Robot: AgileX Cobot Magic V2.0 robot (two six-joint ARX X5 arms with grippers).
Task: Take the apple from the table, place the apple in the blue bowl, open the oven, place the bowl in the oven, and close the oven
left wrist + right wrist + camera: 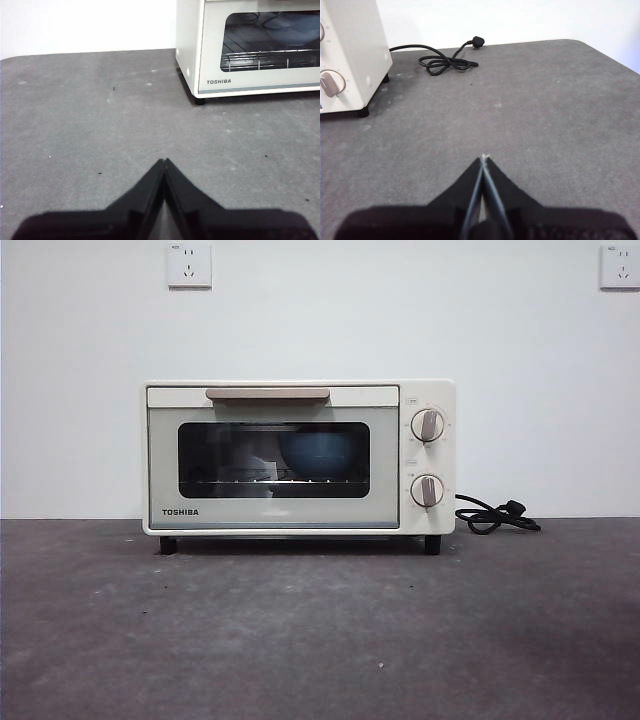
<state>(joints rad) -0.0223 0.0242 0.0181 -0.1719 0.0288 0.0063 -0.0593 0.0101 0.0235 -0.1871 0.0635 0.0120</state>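
The cream-white TOSHIBA toaster oven (299, 457) stands at the back edge of the dark grey mottled table (320, 640), door closed, its black cord (495, 516) coiled beside it. The smooth light-blue bowl (320, 453) sits inside on the rack, behind the dark glass; the apple is not visible. The left gripper (164, 161) and right gripper (483, 157) hover over bare table, jaws pressed together, holding nothing. The oven looks stiff and heavy; its beige bar handle (267, 394) is the natural hold.
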